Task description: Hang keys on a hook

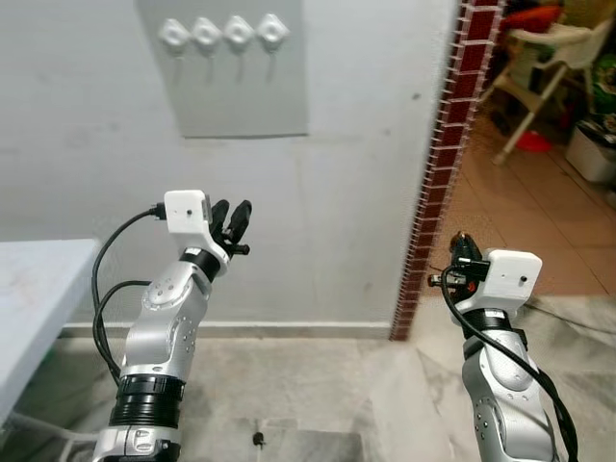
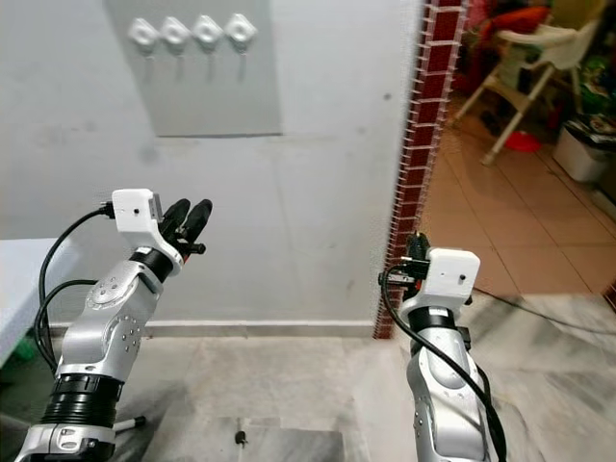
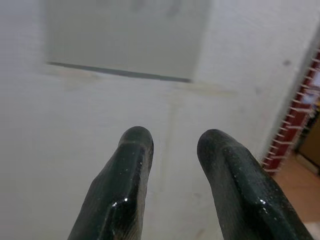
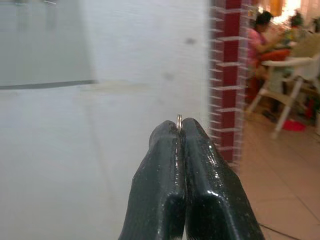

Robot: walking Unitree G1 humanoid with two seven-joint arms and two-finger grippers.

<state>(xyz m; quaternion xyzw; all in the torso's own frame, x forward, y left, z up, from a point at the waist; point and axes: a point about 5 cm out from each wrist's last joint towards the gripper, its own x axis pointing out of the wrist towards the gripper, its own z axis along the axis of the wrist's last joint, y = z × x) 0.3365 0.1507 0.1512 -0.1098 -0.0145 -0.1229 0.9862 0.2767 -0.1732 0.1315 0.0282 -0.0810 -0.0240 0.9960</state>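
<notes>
— Grey wall [image 1: 346, 144] ahead, tiled floor below; where are the keys?

— At the right gripper [image 4: 180, 131]; its jaws are pressed fully together, and a thin metal ring [image 4: 179, 120] pokes out between the tips; I take that for the key ring, though the keys themselves are hidden and I can't see them hanging.

— And where is that gripper?

— Low on the right, near the red brick edging [image 1: 452, 135] at the wall's corner; it points at the wall, well below the hooks and off to their right.

— The hooks?

— Four white hooks [image 1: 223, 35] in a row, high on a grey panel [image 1: 241, 96], on the far wall, left of centre; all four look bare.

— The left gripper?

— The left gripper [image 3: 175, 145] is raised on the left, jaws a modest gap apart, holding nothing; it points at the wall below the panel.

— How far along, then?

— The pick-up seems done; the hanging is not; the ring must yet be lifted, carried left to a hook, and slipped over it.

— Anything else about?

— A pale table [image 1: 38, 289] at near left; past the brick edging, an orange-tiled room with a white high chair [image 1: 549, 58] and a seated person [image 4: 260, 35], well apart from the work.
</notes>
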